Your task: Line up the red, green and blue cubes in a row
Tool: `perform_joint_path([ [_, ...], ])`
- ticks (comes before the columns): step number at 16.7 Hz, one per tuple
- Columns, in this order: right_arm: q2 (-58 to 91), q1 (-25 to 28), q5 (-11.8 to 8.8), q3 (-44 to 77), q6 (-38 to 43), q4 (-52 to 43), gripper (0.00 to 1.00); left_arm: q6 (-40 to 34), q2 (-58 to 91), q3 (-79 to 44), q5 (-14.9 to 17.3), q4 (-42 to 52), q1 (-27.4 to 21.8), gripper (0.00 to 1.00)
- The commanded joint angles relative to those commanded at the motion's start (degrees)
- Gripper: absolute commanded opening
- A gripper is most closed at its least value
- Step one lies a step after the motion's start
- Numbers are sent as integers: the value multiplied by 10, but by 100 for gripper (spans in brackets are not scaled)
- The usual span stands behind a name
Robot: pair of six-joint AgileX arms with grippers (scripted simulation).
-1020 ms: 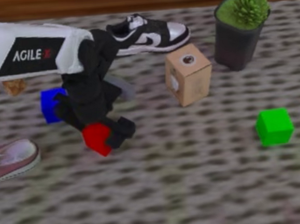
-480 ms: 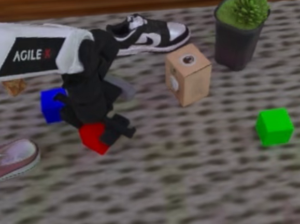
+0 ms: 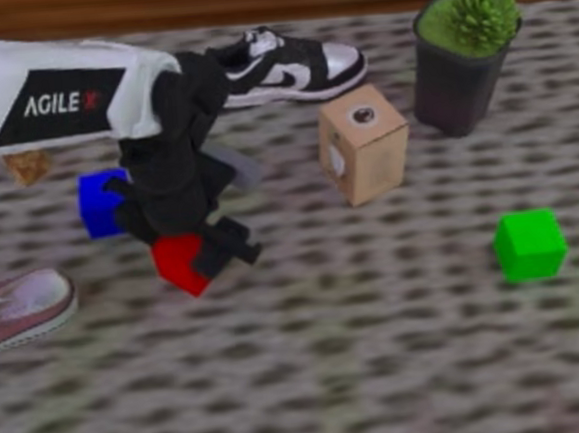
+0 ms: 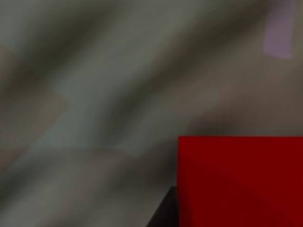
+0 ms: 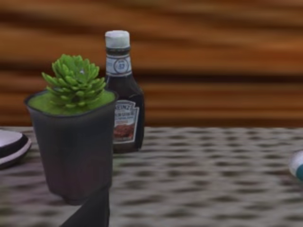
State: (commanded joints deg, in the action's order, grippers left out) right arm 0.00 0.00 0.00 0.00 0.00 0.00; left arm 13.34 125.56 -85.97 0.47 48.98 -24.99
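Left gripper (image 3: 195, 261) held the red cube (image 3: 180, 265) in its jaws beside the blue cube (image 3: 99, 202); green cube (image 3: 529, 244) lay far right, unplaced. No row yet.

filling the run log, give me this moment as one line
left gripper: shut on red cube | blue cube: beside it | green cube: far right, alone | right arm: out of top view | row: not formed

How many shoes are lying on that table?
2. A black-and-white sneaker lies at the far edge, behind the wooden box. A pinkish shoe pokes in at the left edge, partly cut off. The arm could be hiding more.
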Motion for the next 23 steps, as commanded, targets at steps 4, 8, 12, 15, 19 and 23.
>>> perform_joint_path([
  [4, 0, 0, 0, 0, 0, 0, 100, -2, -28, -46, 0, 80, 7, 0],
  [8, 0, 0, 0, 0, 0, 0, 100, -3, -51, -74, 0, 126, 11, 0],
  [12, 0, 0, 0, 0, 0, 0, 100, -3, -49, -73, -1, 125, 8, 0],
  [15, 0, 0, 0, 0, 0, 0, 100, -40, -53, -71, -2, 127, -5, 0],
  [19, 0, 0, 0, 0, 0, 0, 100, -172, -71, -54, -5, 131, -36, 0],
  [23, 0, 0, 0, 0, 0, 0, 100, -352, -95, -26, -8, 138, -74, 0],
])
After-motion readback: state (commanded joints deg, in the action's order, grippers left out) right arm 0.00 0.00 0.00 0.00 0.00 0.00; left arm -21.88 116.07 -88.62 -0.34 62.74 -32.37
